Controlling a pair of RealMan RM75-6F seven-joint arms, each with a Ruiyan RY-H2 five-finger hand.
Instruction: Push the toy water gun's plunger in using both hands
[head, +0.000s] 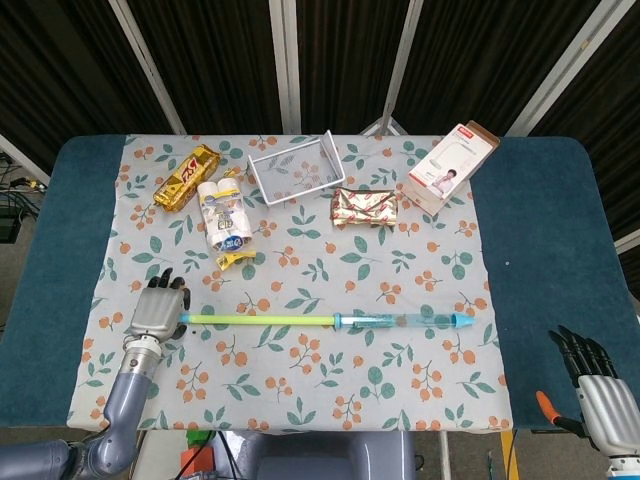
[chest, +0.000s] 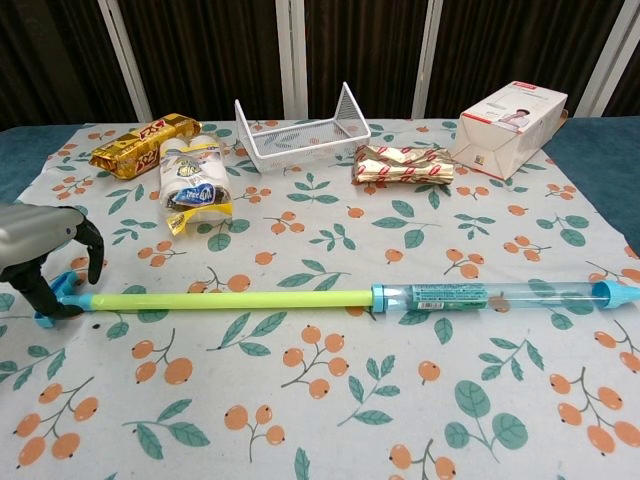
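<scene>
The toy water gun lies across the cloth with its plunger pulled out. Its yellow-green rod (head: 260, 319) (chest: 230, 298) runs left from the clear blue barrel (head: 400, 320) (chest: 490, 295). My left hand (head: 155, 312) (chest: 40, 245) sits over the rod's blue end handle (chest: 52, 297), thumb and fingers still partly open. My right hand (head: 598, 380) hangs off the table's near right corner, fingers spread and holding nothing, far from the barrel's nozzle (head: 463, 320). The chest view does not show it.
At the back stand a white wire basket (head: 295, 168), a gold snack bag (head: 187, 176), a pack of small bottles (head: 223, 215), a gold wrapped packet (head: 366, 207) and a white box (head: 452, 167). My right hand's thumb has an orange tip.
</scene>
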